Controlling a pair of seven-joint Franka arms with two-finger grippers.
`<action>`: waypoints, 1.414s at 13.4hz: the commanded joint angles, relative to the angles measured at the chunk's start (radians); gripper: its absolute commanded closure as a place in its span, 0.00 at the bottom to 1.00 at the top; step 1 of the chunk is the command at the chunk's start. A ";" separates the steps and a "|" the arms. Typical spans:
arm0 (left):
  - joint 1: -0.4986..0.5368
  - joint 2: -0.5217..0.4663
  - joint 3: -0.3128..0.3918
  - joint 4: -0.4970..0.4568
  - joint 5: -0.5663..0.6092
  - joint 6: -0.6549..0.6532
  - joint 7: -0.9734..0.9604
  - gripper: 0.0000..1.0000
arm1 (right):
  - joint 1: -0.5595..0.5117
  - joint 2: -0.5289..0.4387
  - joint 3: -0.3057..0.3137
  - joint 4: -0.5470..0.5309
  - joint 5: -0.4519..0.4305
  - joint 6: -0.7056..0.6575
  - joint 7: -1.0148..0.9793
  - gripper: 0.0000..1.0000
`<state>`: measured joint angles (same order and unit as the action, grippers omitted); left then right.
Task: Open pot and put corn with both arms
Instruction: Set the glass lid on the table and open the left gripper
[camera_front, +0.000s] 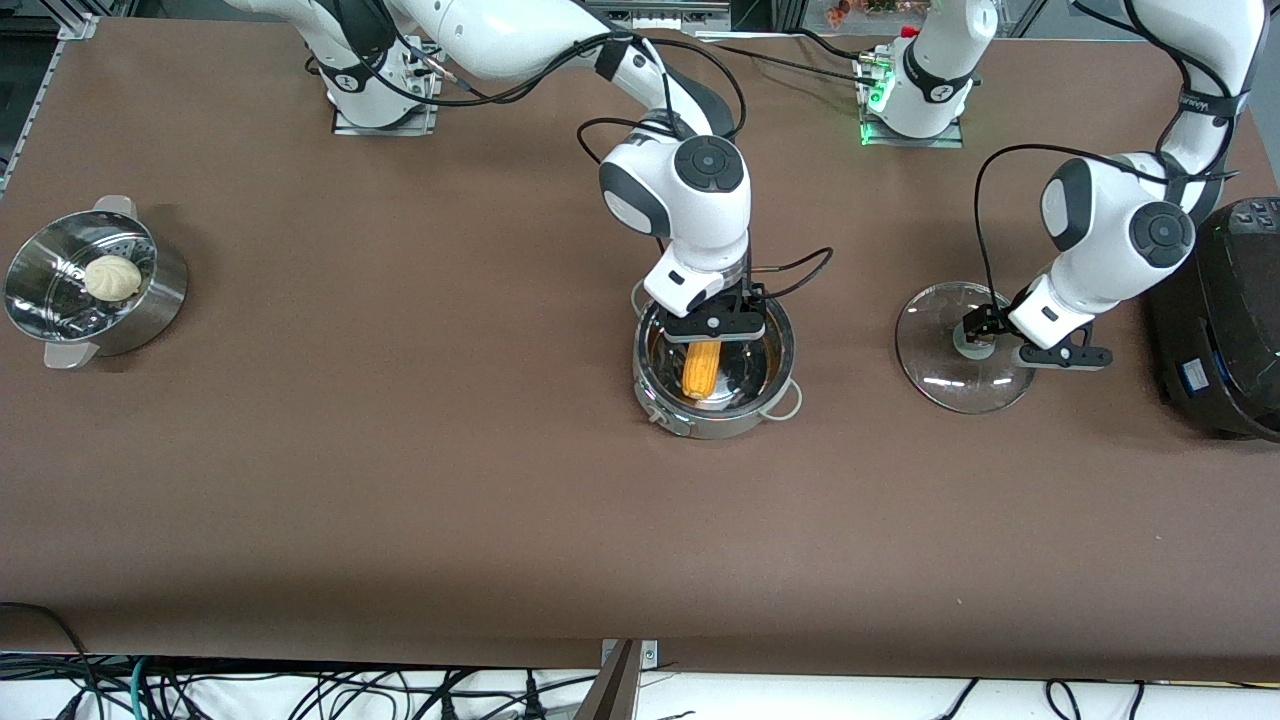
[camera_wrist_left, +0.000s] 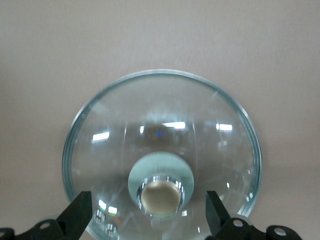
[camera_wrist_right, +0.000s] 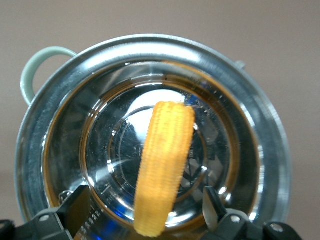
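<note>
**Corn released in the pot, both grippers spread**

The right gripper (camera_front: 716, 326) hangs over the pot (camera_front: 714, 400) with its fingers (camera_wrist_right: 75, 207) parted and nothing between them. The corn (camera_front: 702, 367) lies directly under it on the pot's floor, free of the fingers, with its long axis running about 12 to 6 o'clock in the front view. Judged from this, a straight lift clears it. That arm reaches from its base to pot, wrist pointing down.

The left gripper (camera_front: 1010, 345) straddles the lid (camera_front: 962, 348) knob (camera_wrist_left: 161, 196), fingers wide and apart from it. The lid lies on the table at the pot's 3 o'clock, beside the black cooker (camera_front: 1225, 315).
</note>
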<state>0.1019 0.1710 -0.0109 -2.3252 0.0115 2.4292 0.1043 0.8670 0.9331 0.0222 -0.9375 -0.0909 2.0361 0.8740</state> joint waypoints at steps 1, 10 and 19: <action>0.009 -0.117 0.000 -0.010 -0.013 -0.075 0.015 0.00 | -0.045 -0.075 0.002 -0.001 -0.003 -0.092 -0.084 0.00; 0.007 -0.248 0.003 0.383 0.005 -0.553 0.018 0.00 | -0.300 -0.278 0.002 -0.011 0.101 -0.382 -0.441 0.00; 0.004 -0.238 0.000 0.656 0.007 -0.845 -0.005 0.00 | -0.603 -0.389 -0.024 -0.011 0.125 -0.681 -0.611 0.00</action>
<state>0.1060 -0.0969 -0.0092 -1.7271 0.0119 1.6240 0.1035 0.3263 0.5693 0.0027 -0.9268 0.0177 1.3920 0.3390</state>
